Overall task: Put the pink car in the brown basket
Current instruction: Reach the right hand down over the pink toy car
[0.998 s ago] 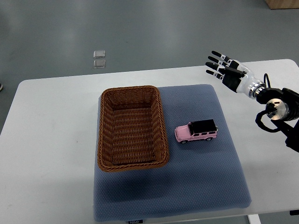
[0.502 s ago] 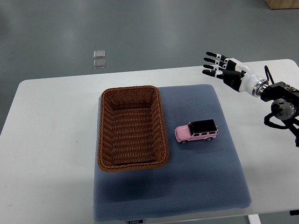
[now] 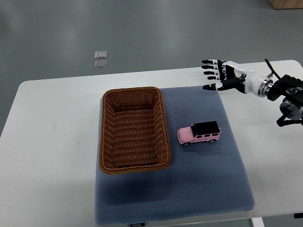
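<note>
A pink toy car (image 3: 199, 133) with a black roof lies on the blue-grey mat (image 3: 189, 189), its nose toward the basket. Just left of it on the same mat stands the brown wicker basket (image 3: 134, 163), with nothing inside. My right hand (image 3: 214, 74) comes in from the right edge and hovers above the mat's far right corner, well beyond the car. Its fingers are spread, pointing left, and hold nothing. The left arm does not show.
The mat lies on a white table (image 3: 52, 142). Beyond the table's far edge, two small clear squares (image 3: 100, 59) rest on the grey floor. A wooden corner (image 3: 288, 4) shows at the top right.
My right hand has moved left and slightly down in the picture, turning so that its spread fingers point left. The car and basket have not moved.
</note>
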### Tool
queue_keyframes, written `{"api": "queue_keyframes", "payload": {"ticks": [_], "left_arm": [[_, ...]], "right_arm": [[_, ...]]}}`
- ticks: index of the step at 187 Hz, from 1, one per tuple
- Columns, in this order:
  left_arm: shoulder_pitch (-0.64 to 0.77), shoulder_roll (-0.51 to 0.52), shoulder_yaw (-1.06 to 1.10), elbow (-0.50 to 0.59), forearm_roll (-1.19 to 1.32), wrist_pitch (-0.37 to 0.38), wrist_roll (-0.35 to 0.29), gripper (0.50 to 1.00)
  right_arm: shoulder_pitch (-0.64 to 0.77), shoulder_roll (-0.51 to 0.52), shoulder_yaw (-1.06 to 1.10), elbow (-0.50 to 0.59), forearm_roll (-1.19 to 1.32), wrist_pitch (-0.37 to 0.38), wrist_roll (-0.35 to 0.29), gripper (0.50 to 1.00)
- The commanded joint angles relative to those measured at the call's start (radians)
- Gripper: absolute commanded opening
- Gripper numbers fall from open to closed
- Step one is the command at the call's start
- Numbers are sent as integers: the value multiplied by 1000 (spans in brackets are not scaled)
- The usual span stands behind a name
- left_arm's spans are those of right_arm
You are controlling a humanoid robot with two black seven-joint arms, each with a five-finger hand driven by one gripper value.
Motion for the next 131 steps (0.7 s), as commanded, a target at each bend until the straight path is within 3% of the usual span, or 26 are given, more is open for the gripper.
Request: {"api": "queue_keyframes", "payload": {"ticks": [1,54,79,131], "left_arm": [[0,0,-1,0,0,0,0,1000],[0,0,-1,0,0,0,0,1000],[0,0,-1,0,0,0,0,1000],[0,0,-1,0,0,0,0,1000]], "right_arm": [[-2,-20,0,43,-125,0,18,924],[1,-63,-51,124,-356,26,34,924],[4,-76,-86,155,-427,70,72,924],[-11,-96,-91,210,-530,78,143,924]]}}
